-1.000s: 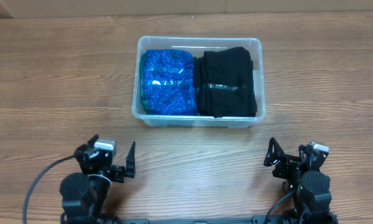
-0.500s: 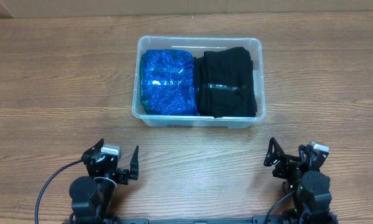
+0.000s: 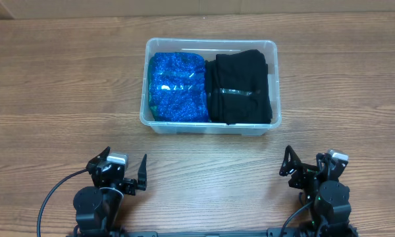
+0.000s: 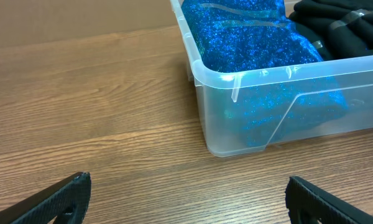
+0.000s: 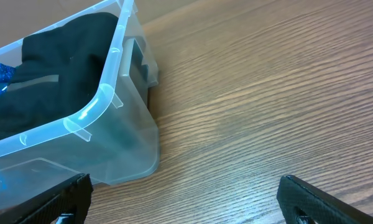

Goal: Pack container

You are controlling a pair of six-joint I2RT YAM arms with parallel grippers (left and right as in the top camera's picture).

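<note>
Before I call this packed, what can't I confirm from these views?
- Overhead: the container floor, covered by the blue glittery bundle and the black bundle.
- Left wrist: the container's far and right ends, cut off by the frame.
- Right wrist: the blue glittery bundle, only a sliver at the left edge.
- Wrist views: left tool and right tool show fingertips only, rest below the frame.

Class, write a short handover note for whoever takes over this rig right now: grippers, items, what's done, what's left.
Left gripper: open, empty, low over the table.
Right gripper: open, empty, apart from the bin.
Container: mid-table, holding a blue glittery bundle beside black folded fabric.
Done: both items are inside.
Left: no other item shows; probably just confirm.
</note>
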